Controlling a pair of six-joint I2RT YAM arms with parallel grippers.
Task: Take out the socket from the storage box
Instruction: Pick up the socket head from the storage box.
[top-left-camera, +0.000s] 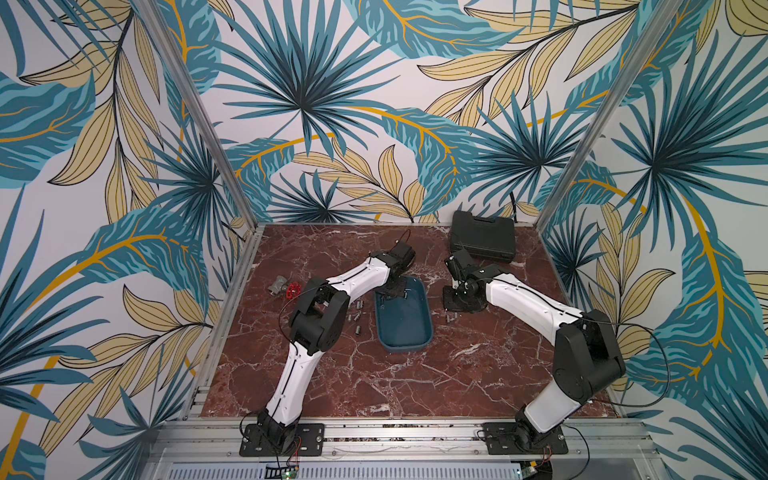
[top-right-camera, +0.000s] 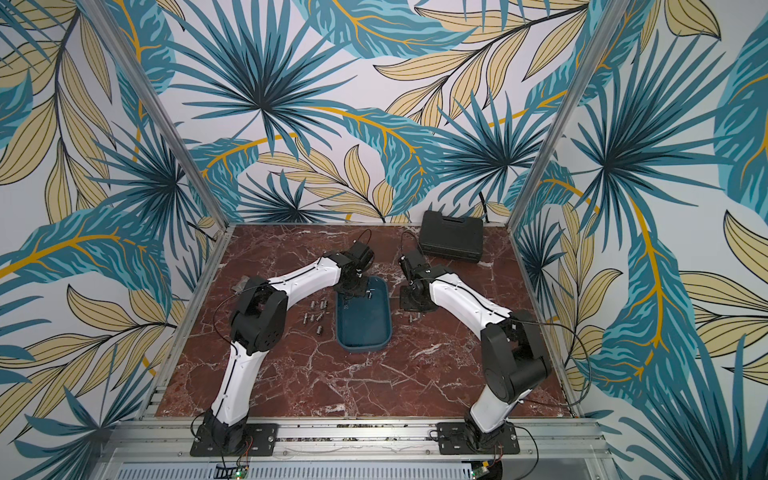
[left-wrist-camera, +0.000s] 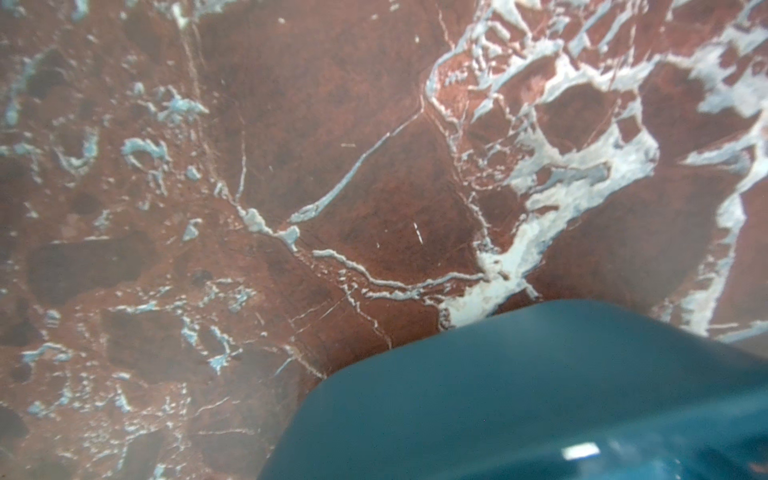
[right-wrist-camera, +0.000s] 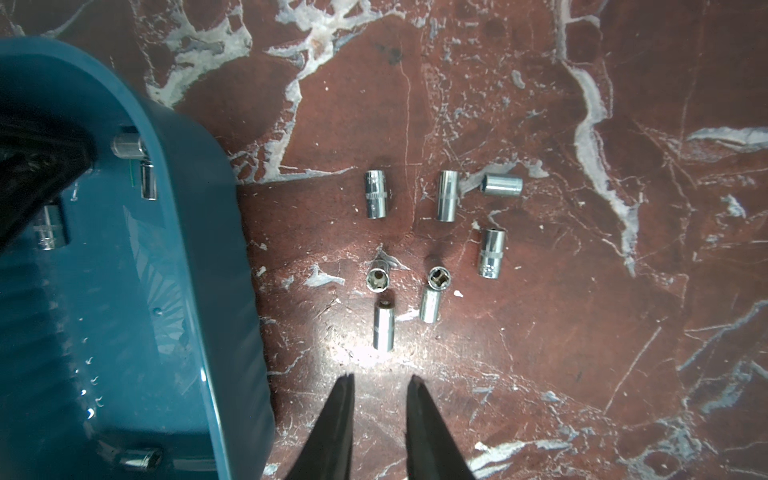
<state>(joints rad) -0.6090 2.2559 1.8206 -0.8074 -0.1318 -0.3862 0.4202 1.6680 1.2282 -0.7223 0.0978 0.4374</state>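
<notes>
The teal storage box lies mid-table, long side running away from the arms' bases. My left gripper reaches down into its far end; whether its jaws are open or shut does not show. The left wrist view shows only a blurred box corner and marble. In the right wrist view several chrome sockets lie inside the box, one against the wall. My right gripper stands open and empty over the table beside the box, just short of a lying socket.
Several loose sockets lie on the marble in front of the right gripper. In a top view more of them lie left of the box and right of it. A black tool case sits at the back right, a red-handled valve at the left.
</notes>
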